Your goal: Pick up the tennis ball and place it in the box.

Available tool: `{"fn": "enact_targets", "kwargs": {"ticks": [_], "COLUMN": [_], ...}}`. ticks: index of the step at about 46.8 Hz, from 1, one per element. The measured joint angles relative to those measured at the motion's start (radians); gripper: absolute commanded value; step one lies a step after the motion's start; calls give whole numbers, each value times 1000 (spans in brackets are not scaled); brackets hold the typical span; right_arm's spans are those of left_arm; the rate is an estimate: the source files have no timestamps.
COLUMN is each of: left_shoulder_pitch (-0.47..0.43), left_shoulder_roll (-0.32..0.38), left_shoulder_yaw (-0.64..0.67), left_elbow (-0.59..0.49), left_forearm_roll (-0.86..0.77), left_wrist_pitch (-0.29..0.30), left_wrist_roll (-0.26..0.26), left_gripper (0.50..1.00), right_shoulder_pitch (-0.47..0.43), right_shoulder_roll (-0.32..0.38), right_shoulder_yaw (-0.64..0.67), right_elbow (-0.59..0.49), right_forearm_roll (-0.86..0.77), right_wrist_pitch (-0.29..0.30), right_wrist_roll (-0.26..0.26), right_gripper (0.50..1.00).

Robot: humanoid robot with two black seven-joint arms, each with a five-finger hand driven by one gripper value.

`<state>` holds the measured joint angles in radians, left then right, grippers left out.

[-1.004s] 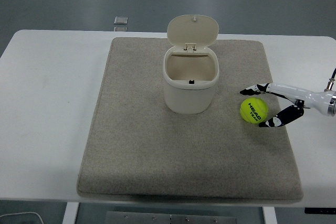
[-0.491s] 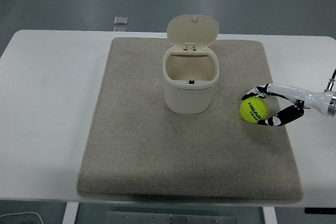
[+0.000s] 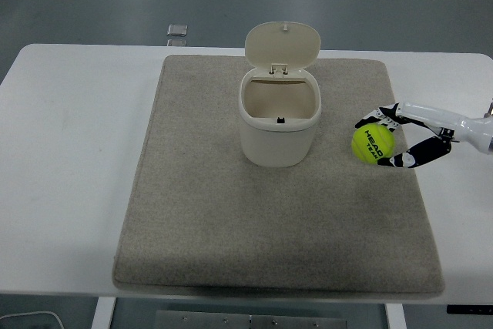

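Note:
A yellow tennis ball (image 3: 373, 145) is held just above the grey mat (image 3: 231, 229), to the right of the box. My right hand (image 3: 377, 142) comes in from the right edge and is shut on the ball, with one finger over its top and another under its lower right side. The box (image 3: 280, 117) is a cream bin standing upright near the mat's middle back, its lid (image 3: 283, 44) flipped open and tilted back. The inside of the box looks bare. My left hand is not in view.
The grey mat covers most of the white table (image 3: 69, 167). A small grey object (image 3: 178, 31) lies at the table's far edge, behind the mat's back left corner.
My right hand closed on the tennis ball and raised it slightly, moving it a little up and toward the back. The box has not moved.

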<state>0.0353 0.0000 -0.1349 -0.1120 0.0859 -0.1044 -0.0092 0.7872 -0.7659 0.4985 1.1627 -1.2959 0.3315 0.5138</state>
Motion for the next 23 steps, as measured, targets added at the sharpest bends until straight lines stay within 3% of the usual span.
{"fn": "enact_targets", "kwargs": {"ticks": [12,23], "left_shoulder_pitch": [0,0], "left_shoulder_roll": [0,0], "left_shoulder_yaw": [0,0], "left_elbow": [0,0], "left_forearm_roll": [0,0], "left_wrist_pitch": [0,0], "left_wrist_roll": [0,0], "left_gripper": [992,992], "right_shoulder_pitch": [117,208], "right_shoulder_roll": [-32,22], "right_shoulder_yaw": [1,-2], "right_elbow": [44,45], "right_forearm_roll": [109,138], "right_wrist_pitch": [80,105], "right_wrist_roll": [-6,-15], "right_gripper": [500,500]}}
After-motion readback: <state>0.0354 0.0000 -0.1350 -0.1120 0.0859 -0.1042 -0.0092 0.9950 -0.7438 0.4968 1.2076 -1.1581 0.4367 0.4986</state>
